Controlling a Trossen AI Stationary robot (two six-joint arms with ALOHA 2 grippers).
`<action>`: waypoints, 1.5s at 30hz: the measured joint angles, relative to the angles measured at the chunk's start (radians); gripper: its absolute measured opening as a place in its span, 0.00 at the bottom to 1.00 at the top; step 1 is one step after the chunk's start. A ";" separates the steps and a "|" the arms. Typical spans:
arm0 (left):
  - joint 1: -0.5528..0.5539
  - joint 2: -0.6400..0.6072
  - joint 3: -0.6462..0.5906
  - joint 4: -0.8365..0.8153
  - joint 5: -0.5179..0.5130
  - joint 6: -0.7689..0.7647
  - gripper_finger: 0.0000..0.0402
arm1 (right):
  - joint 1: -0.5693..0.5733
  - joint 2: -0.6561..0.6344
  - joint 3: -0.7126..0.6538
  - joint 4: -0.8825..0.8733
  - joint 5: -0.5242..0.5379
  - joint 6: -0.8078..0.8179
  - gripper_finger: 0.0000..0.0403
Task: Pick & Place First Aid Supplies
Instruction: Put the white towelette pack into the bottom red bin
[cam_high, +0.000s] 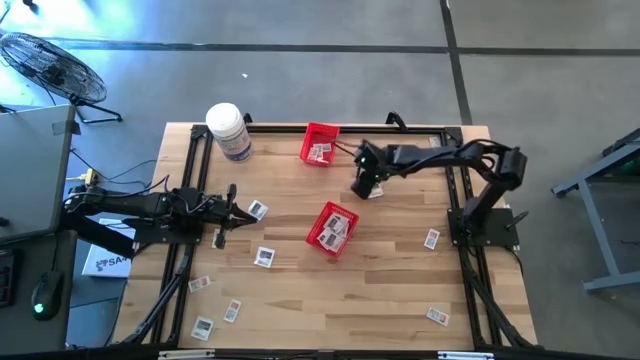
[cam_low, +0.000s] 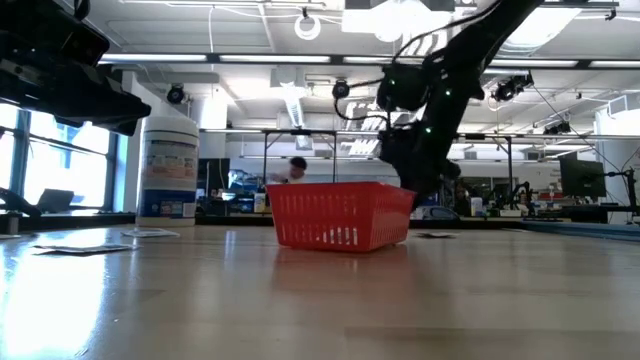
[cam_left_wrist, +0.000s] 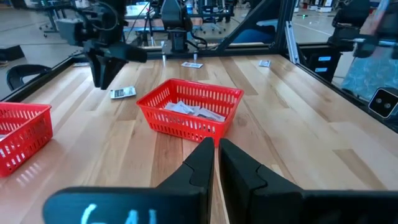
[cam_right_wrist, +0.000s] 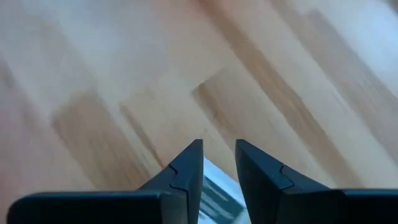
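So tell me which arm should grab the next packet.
The right. Its hand hangs directly over a packet that shows between its parted fingers, near the centre basket. The left hand waits at the table's left side with fingers nearly together.

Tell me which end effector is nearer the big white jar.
Left. The left end effector sits on the white jar's side of the table, just toward the front. The right end effector is farther, beyond the back red basket.

Smooth pale wood table (cam_high: 380, 290), red plastic mesh baskets (cam_high: 332, 230), matt dark jaws.
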 joint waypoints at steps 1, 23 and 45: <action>0.000 0.000 0.000 0.000 0.000 0.000 0.05 | 0.026 0.000 0.000 0.020 0.042 0.087 0.22; 0.000 0.000 0.000 0.000 0.000 0.000 0.05 | 0.169 0.118 0.003 0.008 0.305 0.519 0.22; 0.000 0.000 0.000 0.000 0.000 0.000 0.05 | 0.171 0.168 0.007 -0.036 0.319 0.590 0.13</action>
